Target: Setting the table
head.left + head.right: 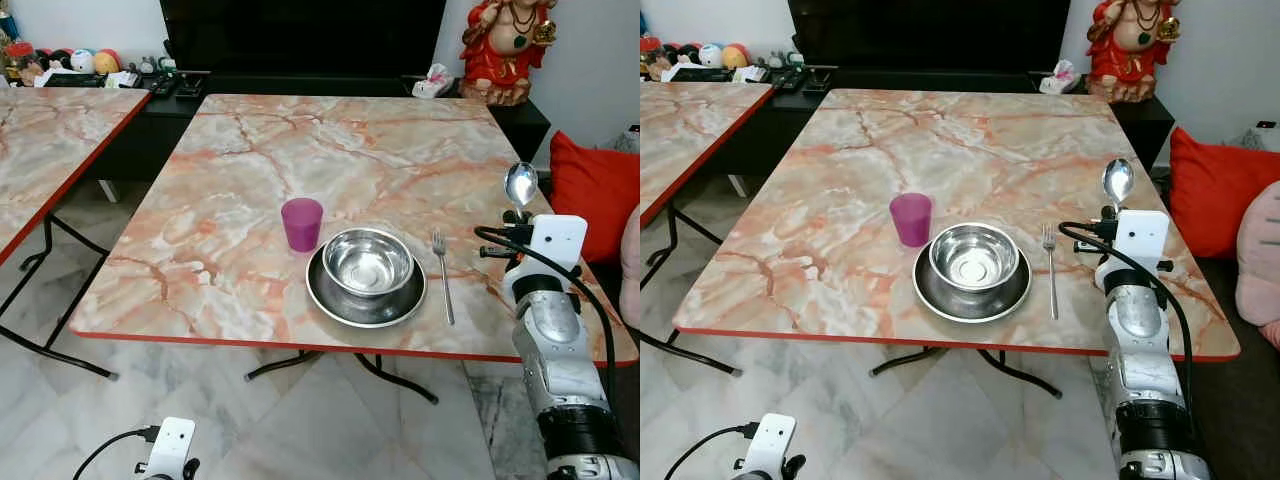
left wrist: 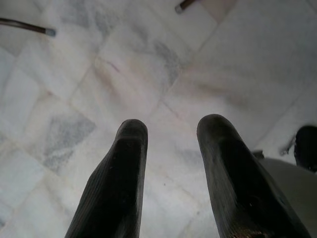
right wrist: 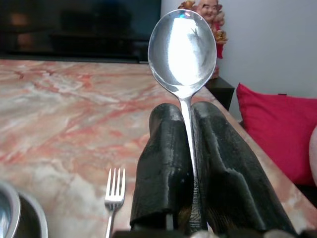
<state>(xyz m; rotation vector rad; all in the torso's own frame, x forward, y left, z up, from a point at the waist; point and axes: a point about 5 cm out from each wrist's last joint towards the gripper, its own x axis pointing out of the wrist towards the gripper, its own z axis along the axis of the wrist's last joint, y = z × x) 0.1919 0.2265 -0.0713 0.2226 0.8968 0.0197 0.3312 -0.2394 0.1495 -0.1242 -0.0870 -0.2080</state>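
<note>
Right hand (image 3: 190,163) clamped on the handle of a spoon (image 3: 182,52), handle pinched between both black fingers (image 3: 163,163), bowl end pointing up and clear of the hand. Hand and spoon positioned above the right edge of the marble-patterned worktop (image 1: 300,150), to the right of the fork (image 1: 441,275) and apart from it. Fork laid flat on the worktop, tines pointing away from the robot, just beside the right rim of the plate (image 1: 345,300). Steel bowl (image 1: 368,262) seated on the plate, open side up. Purple cup (image 1: 301,223) placed upright at the plate's far-left side, just beside its rim; contact not determinable. Left hand (image 2: 171,173) hung low beside the robot over the pale marble floor (image 2: 99,74), fingers spread apart with a clear gap, nothing between them. Red cushion (image 1: 595,190) located to the right of the worktop, and a red figurine (image 1: 505,45) on the dark cabinet behind it. Second worktop (image 1: 50,140) located to the left.
</note>
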